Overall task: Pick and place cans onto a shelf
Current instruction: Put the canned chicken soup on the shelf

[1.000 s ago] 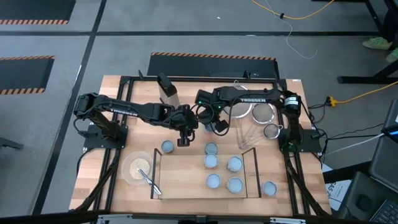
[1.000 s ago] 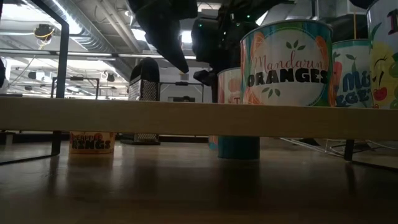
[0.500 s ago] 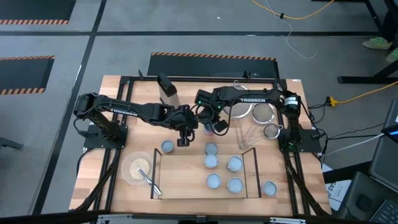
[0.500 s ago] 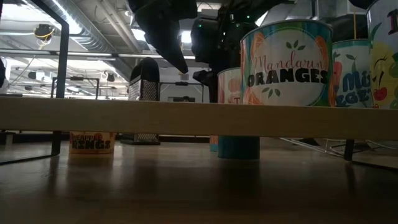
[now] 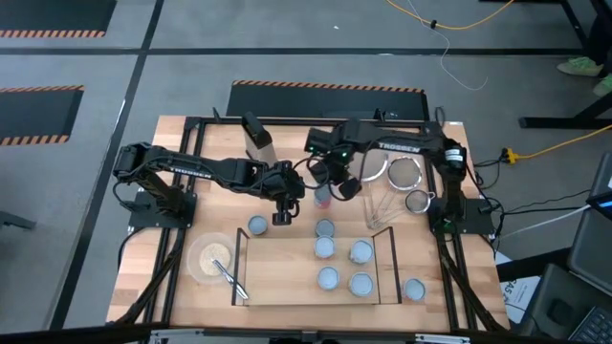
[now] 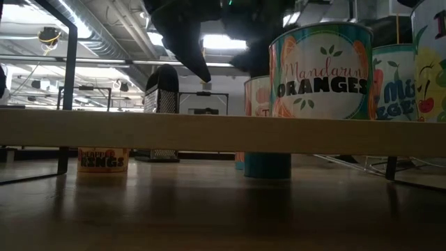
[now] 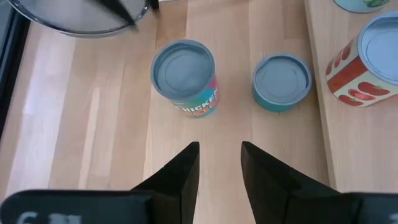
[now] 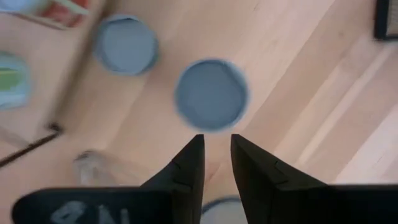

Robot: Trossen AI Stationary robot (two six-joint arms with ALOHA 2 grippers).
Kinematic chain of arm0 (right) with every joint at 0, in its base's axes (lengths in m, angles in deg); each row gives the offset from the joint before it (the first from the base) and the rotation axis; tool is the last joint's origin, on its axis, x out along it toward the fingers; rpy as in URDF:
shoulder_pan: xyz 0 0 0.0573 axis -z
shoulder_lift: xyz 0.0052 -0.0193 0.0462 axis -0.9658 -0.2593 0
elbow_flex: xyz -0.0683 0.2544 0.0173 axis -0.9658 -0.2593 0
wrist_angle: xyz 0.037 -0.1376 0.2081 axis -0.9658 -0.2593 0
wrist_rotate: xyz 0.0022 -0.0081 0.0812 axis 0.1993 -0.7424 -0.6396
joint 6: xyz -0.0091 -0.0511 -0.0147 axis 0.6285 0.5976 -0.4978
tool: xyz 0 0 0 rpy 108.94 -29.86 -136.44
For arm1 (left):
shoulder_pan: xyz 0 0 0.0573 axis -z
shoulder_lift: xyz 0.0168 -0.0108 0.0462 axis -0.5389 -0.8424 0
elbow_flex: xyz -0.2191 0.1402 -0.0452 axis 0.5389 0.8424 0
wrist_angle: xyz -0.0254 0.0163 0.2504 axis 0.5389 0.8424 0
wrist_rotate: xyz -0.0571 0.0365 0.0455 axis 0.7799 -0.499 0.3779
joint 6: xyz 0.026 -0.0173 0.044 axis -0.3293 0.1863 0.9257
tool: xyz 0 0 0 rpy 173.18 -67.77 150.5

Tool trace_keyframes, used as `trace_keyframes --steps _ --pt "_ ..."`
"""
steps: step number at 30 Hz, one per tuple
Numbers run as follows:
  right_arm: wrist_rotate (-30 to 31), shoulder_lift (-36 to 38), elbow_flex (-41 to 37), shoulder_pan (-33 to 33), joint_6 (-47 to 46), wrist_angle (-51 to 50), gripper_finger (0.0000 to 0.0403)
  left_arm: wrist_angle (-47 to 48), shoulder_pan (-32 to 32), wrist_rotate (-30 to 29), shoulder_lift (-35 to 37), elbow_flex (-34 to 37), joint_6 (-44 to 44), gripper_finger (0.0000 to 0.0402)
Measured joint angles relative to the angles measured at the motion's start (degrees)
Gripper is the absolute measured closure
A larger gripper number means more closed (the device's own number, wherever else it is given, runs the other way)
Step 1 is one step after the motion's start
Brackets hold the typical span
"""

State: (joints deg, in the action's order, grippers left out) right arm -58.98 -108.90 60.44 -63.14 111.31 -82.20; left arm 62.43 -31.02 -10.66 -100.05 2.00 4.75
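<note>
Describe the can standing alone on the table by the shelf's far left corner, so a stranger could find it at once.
Start at the shelf, the light-wood board with black end frames. Just outside its far long edge, near the left corner, toward the arms' side, one can stands upright on the bare table, just left of the left gripper. Unlike the cans on the board, it sits off the shelf, above the pale bowl.

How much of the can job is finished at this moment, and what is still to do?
Done: four cans stand on the shelf. In hand: nothing; the left tool and the right tool are open and empty, above the table. Left: four loose cans on the table, two near the shelf's far edge, one under the right arm, one beyond the shelf's right end.
</note>
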Motion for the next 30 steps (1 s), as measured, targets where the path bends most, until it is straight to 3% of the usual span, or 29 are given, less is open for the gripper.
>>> trace_keyframes --steps 6,11,21,30 --pt "-1.3 6.87 0.5 -0.89 -7.39 -6.07 0.032 -2.79 0.0 0.5 -0.04 0.02 4.03 0.0291" --pt "-1.37 16.78 -7.57 -1.91 -15.19 -5.21 0.032 -9.61 -0.68 4.56 -0.04 0.02 11.44 0.0291" --pt "-0.81 41.75 -36.4 -2.4 -26.74 17.27 0.032 -20.27 -4.51 13.45 -1.99 0.02 18.26 0.0291" --pt "-0.77 49.23 -46.65 -2.21 -26.2 29.45 0.032 -22.92 -7.41 17.99 -9.12 0.04 21.83 0.0291"
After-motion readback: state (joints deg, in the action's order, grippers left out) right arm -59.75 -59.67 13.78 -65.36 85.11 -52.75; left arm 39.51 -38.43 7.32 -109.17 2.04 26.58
